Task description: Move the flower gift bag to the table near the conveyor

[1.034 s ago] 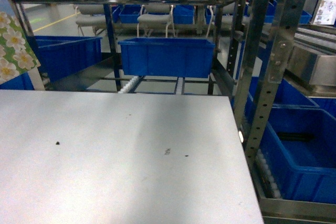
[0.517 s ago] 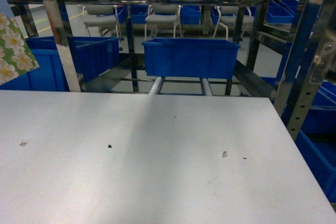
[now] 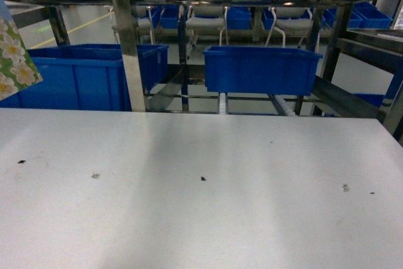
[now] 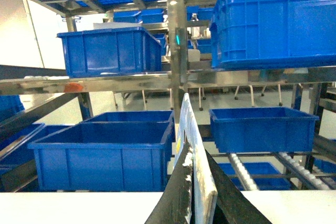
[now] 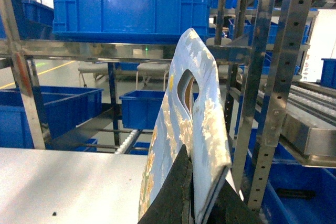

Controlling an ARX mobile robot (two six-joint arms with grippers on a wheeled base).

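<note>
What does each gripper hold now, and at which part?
Both hold flat floral paper gift bags at an edge: the left gripper pinches one edge-on, the right gripper another below its cut-out handle.

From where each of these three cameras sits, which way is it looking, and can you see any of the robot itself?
Head: high, looking down over the table toward the conveyor; no arm shows, only the gift bag corner.
Left wrist: between the left gripper fingers, facing the racking.
Right wrist: between the right gripper fingers, facing the racking.
Both wrist views share a pinched bag.
</note>
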